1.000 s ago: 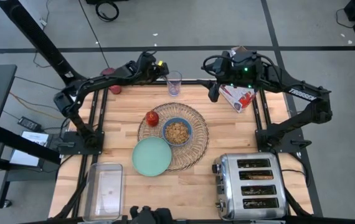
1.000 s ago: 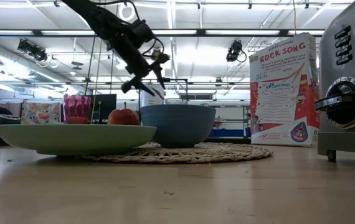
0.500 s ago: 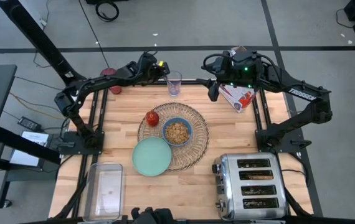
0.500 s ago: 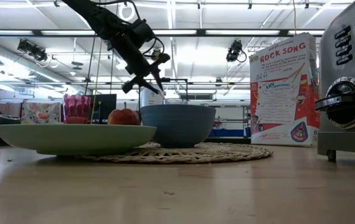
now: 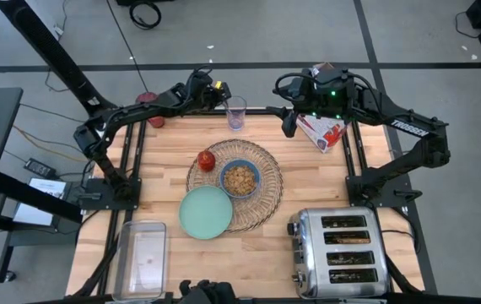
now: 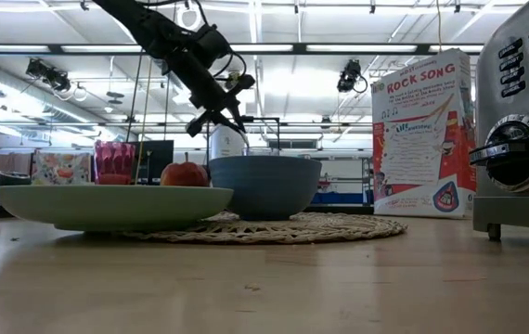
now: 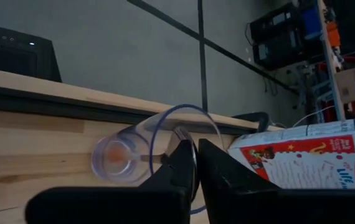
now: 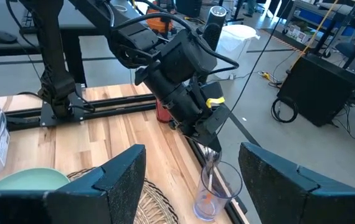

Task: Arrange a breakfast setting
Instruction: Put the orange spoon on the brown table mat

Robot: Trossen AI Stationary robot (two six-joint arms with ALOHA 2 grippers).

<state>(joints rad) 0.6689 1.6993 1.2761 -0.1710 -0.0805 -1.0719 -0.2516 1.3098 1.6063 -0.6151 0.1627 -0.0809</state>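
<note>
At the centre of the high view, the round woven placemat [image 5: 236,185] already carries the blue bowl [image 5: 240,178], filled with cereal, and the red apple [image 5: 206,160] at its upper-left edge. The mint-green plate [image 5: 206,212] overlaps the mat's lower left and is bare. No toast slice shows on it, and the slots of the chrome toaster [image 5: 340,252] at lower right look empty from above.

The left hand [image 5: 221,95] is at the top centre of that view, over the clear glass [image 5: 236,111] standing at the far edge of the bench [image 5: 164,152]. Its fingers are pressed nearly together on the head of a spoon, its thin handle [image 8: 210,163] reaching down into the glass, where something orange sits at the bottom.

The right hand [image 8: 190,171] waits beside the cereal box [image 5: 321,129] at upper right, fingers spread and empty.

The setting looks roughly half done: spoon, drink and toast remain to be placed.
</note>
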